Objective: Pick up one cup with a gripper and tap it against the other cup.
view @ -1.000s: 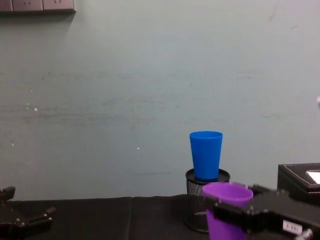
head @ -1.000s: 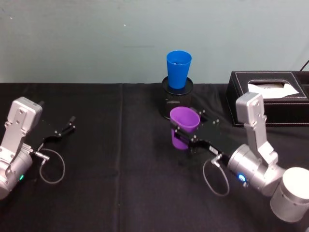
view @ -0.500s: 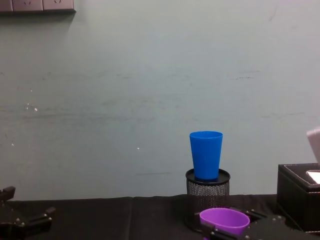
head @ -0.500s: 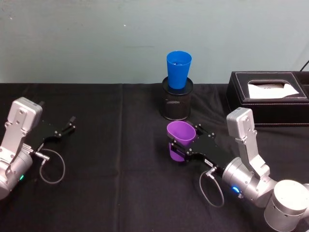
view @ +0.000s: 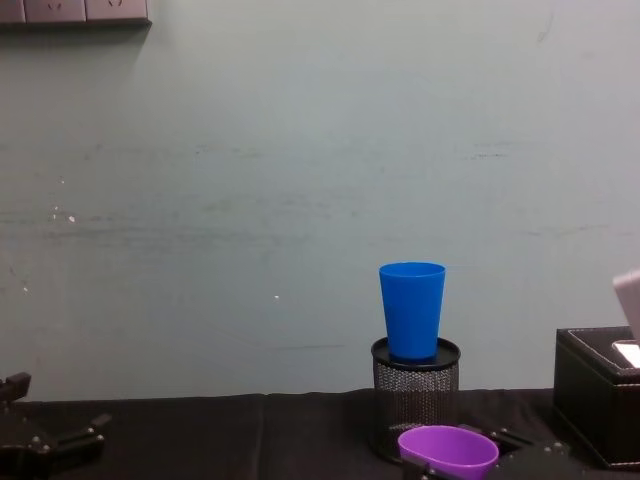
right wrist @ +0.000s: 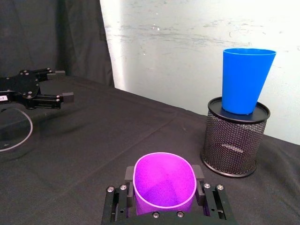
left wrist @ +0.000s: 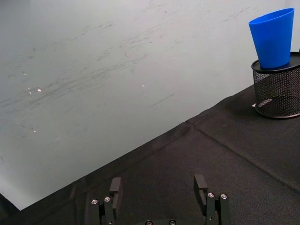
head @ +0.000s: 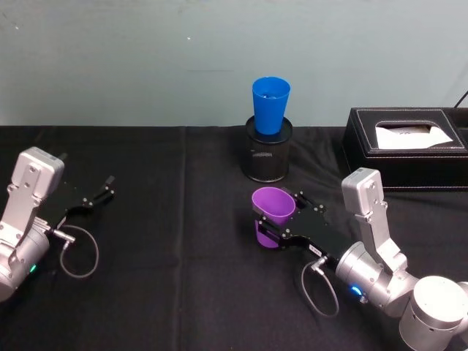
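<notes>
The purple cup (head: 272, 214) sits between the fingers of my right gripper (head: 282, 218), which is shut on it low over the black cloth, mouth up and slightly tilted. The right wrist view shows the purple cup (right wrist: 164, 184) clamped from both sides. The blue cup (head: 270, 103) stands upright on a black mesh holder (head: 268, 156) farther back, apart from the purple cup. In the chest view the blue cup (view: 412, 308) rises above the purple cup's rim (view: 447, 448). My left gripper (head: 98, 194) rests open at the left, holding nothing.
A black tissue box (head: 406, 148) stands at the back right, close to the right arm. The mesh holder (right wrist: 234, 138) is the nearest obstacle ahead of the purple cup. A black cloth (head: 175, 278) covers the table, and a pale wall rises behind.
My right gripper has drawn the purple cup down and back toward me, away from the mesh holder and the blue cup. The left arm has not moved.
</notes>
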`<state>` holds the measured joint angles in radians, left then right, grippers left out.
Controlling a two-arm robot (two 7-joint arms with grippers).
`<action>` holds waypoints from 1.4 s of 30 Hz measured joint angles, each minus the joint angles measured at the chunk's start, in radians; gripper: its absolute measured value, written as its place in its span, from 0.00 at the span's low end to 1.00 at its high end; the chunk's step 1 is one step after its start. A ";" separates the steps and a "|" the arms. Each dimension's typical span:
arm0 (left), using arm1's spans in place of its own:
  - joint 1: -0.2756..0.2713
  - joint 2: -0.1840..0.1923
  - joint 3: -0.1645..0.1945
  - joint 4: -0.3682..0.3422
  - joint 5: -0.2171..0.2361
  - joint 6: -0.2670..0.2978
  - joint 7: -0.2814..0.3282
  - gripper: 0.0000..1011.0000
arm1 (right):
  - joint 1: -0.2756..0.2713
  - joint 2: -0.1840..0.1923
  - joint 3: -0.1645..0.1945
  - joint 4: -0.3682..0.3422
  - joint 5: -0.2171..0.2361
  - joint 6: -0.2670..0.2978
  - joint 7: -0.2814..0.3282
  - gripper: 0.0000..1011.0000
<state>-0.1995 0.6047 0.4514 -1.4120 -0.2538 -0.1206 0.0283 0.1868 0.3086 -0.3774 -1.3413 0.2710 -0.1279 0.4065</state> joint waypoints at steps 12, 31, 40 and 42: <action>0.000 0.000 0.000 0.000 0.000 0.000 0.000 0.99 | 0.001 0.002 -0.002 -0.004 0.001 0.001 -0.001 0.81; 0.000 0.000 0.000 0.000 0.000 0.000 0.000 0.99 | 0.001 0.013 0.023 -0.086 -0.019 0.010 -0.023 0.99; 0.000 0.000 0.000 0.000 0.000 0.000 0.000 0.99 | -0.024 -0.032 0.109 -0.132 -0.078 0.112 -0.220 0.99; 0.000 0.000 0.000 0.000 0.000 0.000 0.000 0.99 | -0.025 -0.043 0.125 -0.124 -0.086 0.126 -0.251 0.99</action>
<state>-0.1995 0.6047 0.4514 -1.4120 -0.2539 -0.1205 0.0283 0.1617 0.2653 -0.2522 -1.4657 0.1845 -0.0021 0.1555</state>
